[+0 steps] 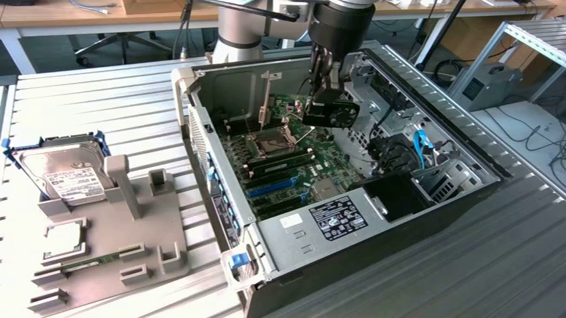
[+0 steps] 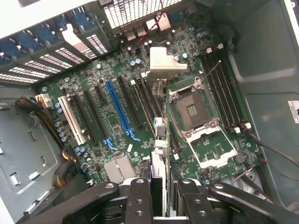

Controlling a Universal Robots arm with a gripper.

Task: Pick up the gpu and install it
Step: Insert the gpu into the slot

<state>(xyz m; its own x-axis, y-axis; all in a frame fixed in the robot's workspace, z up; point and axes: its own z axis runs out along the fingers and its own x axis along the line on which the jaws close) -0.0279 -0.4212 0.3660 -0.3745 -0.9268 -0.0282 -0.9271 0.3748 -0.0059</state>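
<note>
The gpu [image 1: 333, 110], a green card with a black round fan, hangs edge-down inside the open computer case [image 1: 460, 205], above the motherboard [image 1: 287, 165]. My gripper [image 1: 323, 93] is shut on its upper edge. In the wrist view the gpu [image 2: 159, 158] runs edge-on between my two black fingers [image 2: 139, 196], its silver end bracket [image 2: 164, 63] pointing toward the case's slotted rear wall. The card hovers over the black slots between the blue expansion slot [image 2: 119, 109] and the open CPU socket [image 2: 192, 109]. No contact with a slot shows.
The case's metal walls stand on all sides of the card. Cables [image 1: 415, 149] and a drive cage sit at the exterior view's right inside the case. A grey parts fixture [image 1: 115, 245] with a silver hard drive [image 1: 66, 173] stands at the exterior view's left.
</note>
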